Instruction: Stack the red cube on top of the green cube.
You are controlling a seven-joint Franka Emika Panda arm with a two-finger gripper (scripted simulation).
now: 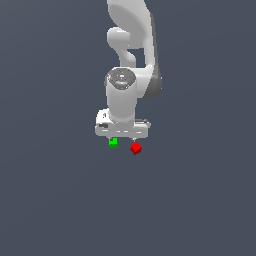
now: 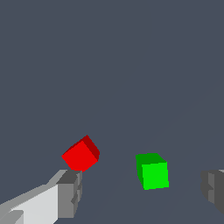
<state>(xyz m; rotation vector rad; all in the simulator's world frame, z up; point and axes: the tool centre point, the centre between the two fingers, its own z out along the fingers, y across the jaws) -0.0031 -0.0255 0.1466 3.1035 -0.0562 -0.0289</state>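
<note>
Closest to my wrist camera are the two fingers (image 2: 70, 194), one pale and grey-tipped, the other just a dark pad at the frame edge. They stand spread wide and hold nothing. From the wrist view the green cube (image 2: 152, 171) sits in the gap between them, while the red cube (image 2: 81, 154) lies just beyond the pale finger's tip, turned at an angle. On the exterior view both cubes rest on the plain grey worktop (image 1: 60, 200) directly below the gripper (image 1: 122, 136), red towards that view's right, near each other but apart.

My worry: I seem lined up on the wrong cube. Descending here could trap green, or a fingertip could knock red away. Red's skew also risks a corner grip. I see no containers anywhere.
</note>
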